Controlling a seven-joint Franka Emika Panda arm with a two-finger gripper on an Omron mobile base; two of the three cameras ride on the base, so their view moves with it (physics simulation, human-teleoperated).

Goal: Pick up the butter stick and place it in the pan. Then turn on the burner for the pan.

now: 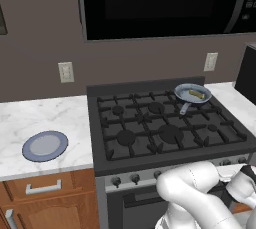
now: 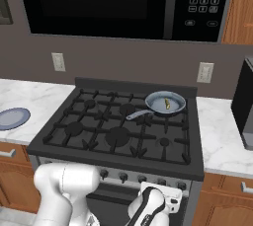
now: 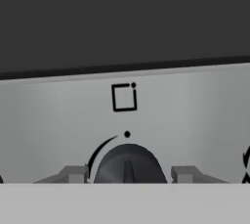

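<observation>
The small blue-grey pan (image 1: 193, 93) (image 2: 165, 103) sits on the stove's back right burner, its blue-grey handle pointing toward the stove's middle. The yellowish butter stick (image 1: 196, 94) (image 2: 167, 103) lies inside it. My gripper (image 3: 129, 174) is low at the stove's front panel. Its two fingertips (image 3: 75, 174) stand on either side of a dark round burner knob (image 3: 128, 164) with small gaps, so it is open. Above the knob there is a square burner icon (image 3: 124, 97) with a dot at its upper right corner. The hand (image 2: 159, 199) shows in front of the panel's right part.
A black gas stove (image 1: 165, 123) with several burners stands between marble counters. A flat blue plate (image 1: 45, 145) (image 2: 12, 118) lies on the left counter. A microwave (image 2: 123, 3) hangs above. More knobs (image 2: 123, 176) line the front panel. A dark appliance (image 2: 244, 116) stands at the right.
</observation>
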